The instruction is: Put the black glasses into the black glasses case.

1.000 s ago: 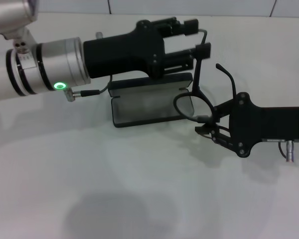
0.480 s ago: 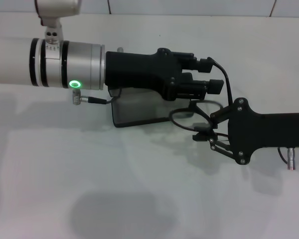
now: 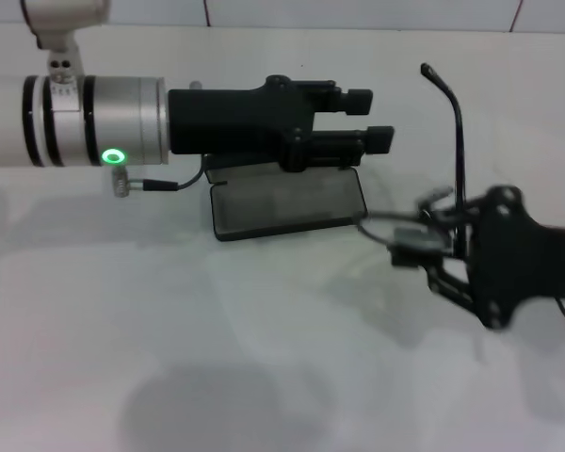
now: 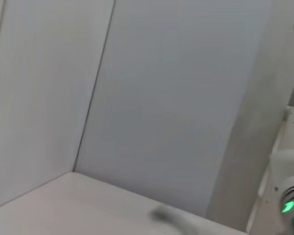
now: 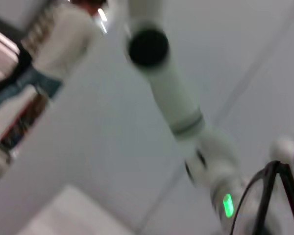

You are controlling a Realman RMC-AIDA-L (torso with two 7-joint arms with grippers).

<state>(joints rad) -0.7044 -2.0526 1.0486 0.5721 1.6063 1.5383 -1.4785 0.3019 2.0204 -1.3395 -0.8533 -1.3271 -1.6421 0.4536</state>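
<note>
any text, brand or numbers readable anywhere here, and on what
None can be read.
the black glasses case: lies open, grey lining up, with no lettering visible; the left hand hangs over its back edge and covers the lid.
the black glasses, held in the right hand: no marking visible.
Left arm: only a green ring light, no characters.
Wrist views: no text.

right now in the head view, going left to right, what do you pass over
left arm's silver wrist with its green light → left gripper, hanging over the open black glasses case → black glasses, one temple arm sticking up → right gripper, shut on the glasses frame
</note>
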